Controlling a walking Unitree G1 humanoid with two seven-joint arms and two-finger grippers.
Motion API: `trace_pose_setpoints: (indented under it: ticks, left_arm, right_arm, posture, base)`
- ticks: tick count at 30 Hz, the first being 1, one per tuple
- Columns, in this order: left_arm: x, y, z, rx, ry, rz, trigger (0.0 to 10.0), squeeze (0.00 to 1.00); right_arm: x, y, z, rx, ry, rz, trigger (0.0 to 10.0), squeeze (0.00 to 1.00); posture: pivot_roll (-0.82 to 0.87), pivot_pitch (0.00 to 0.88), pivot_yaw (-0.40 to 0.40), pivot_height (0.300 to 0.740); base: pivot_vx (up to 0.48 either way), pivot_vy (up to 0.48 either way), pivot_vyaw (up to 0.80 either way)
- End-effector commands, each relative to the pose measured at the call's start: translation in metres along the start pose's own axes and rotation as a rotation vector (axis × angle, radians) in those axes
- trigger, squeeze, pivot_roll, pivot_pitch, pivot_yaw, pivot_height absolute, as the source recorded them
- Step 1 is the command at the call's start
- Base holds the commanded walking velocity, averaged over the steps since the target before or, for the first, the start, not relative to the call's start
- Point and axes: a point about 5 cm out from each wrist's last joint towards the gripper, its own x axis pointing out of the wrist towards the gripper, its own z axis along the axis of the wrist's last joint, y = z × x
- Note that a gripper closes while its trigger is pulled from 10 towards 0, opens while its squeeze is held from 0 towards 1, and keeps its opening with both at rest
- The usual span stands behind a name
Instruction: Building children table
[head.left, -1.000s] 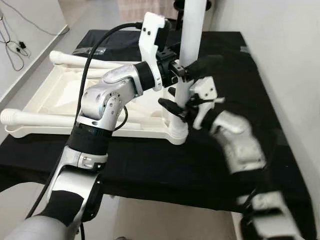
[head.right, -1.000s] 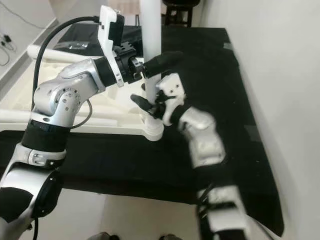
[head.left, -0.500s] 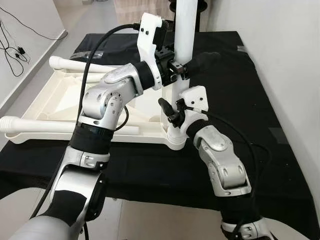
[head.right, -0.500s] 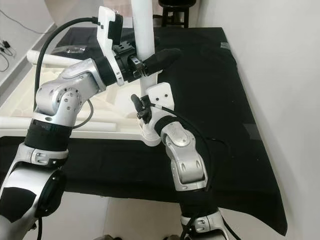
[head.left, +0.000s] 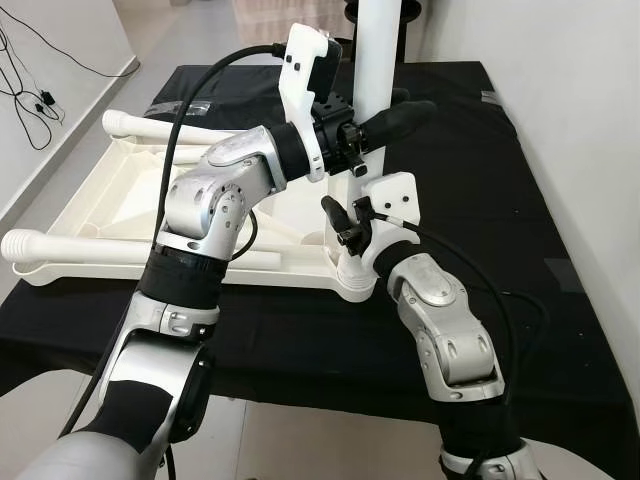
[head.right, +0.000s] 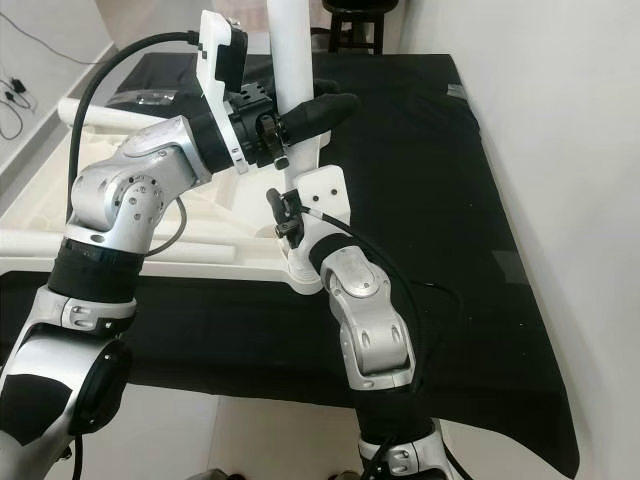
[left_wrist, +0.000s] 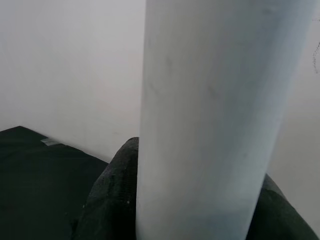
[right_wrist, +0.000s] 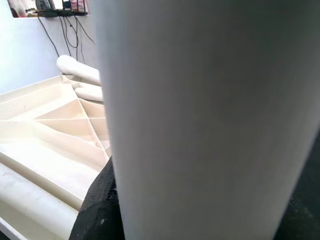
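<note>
The children's table (head.left: 150, 195) lies upside down, ribbed underside up, on a worktop (head.left: 560, 200) draped in black cloth, toward the worktop's left edge. Two white legs (head.left: 150, 125) stick out sideways past its left side. A third leg (head.left: 375, 70) stands upright in the socket (head.left: 355, 280) at the table's corner nearest the robot, close to the front edge of the worktop.

Both arms are on that upright leg. The left pincer (head.left: 375, 125) is closed around it partway up, one black finger wrapping round the far side. The right pincer (head.left: 345, 225) is clamped lower down, just above the socket, and both wrist views look straight onto the white tube with dark finger pads pressed against it.

To my eye the step in hand is seating or twisting this leg home. The base looks to be in the socket already, though I can't tell whether it is fully in. The next move would call for keeping the leg plumb while pressing or turning it, with the tabletop kept from sliding on the cloth. Tilting it under load could jam the joint.
</note>
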Motion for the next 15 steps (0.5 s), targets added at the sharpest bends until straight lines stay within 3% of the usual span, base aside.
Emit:
trace_pose_setpoints:
  ticks: [1,2,3,8,9,10,15]
  left_arm:
    - [0.001,-0.003,-0.005,0.000,0.042,-0.026,0.0,0.00]
    - [0.001,-0.003,-0.005,0.000,0.042,-0.026,0.0,0.00]
    - [0.001,-0.004,-0.005,-0.001,0.046,-0.032,0.0,0.00]
    - [0.001,-0.004,-0.006,-0.001,0.049,-0.037,0.0,0.00]
    - [0.001,-0.005,-0.006,-0.002,0.049,-0.039,0.0,0.00]
    - [0.001,-0.005,-0.006,-0.002,0.049,-0.043,0.0,0.00]
    - [0.002,-0.007,-0.006,-0.004,0.046,-0.050,0.0,0.00]
  right_arm:
    - [0.005,0.005,-0.018,-0.013,0.082,0.119,10.0,0.80]
    - [0.005,0.005,-0.018,-0.013,0.082,0.119,10.0,0.80]
    - [0.006,0.005,-0.012,-0.040,0.039,0.197,10.0,1.00]
    - [0.008,-0.004,0.003,-0.090,-0.049,0.335,10.0,1.00]
    - [0.008,-0.014,0.009,-0.107,-0.074,0.405,10.0,0.93]
    - [0.010,-0.031,0.018,-0.164,-0.095,0.527,10.0,0.00]
    - [0.017,-0.047,0.022,-0.163,-0.074,0.580,10.0,0.00]
  posture:
    - [0.01,0.106,0.006,0.740]
    - [0.01,0.106,0.006,0.740]
    - [0.01,0.106,0.006,0.740]
    - [0.01,0.107,0.006,0.740]
    - [0.01,0.107,0.006,0.740]
    - [0.01,0.107,0.006,0.740]
    - [0.01,0.107,0.006,0.740]
  base:
    - [0.000,0.000,0.00]
    - [0.000,0.000,0.00]
    - [0.000,0.000,0.00]
    - [0.000,0.000,0.00]
    - [0.000,0.000,0.00]
    - [0.000,0.000,0.00]
    - [0.000,0.000,0.00]
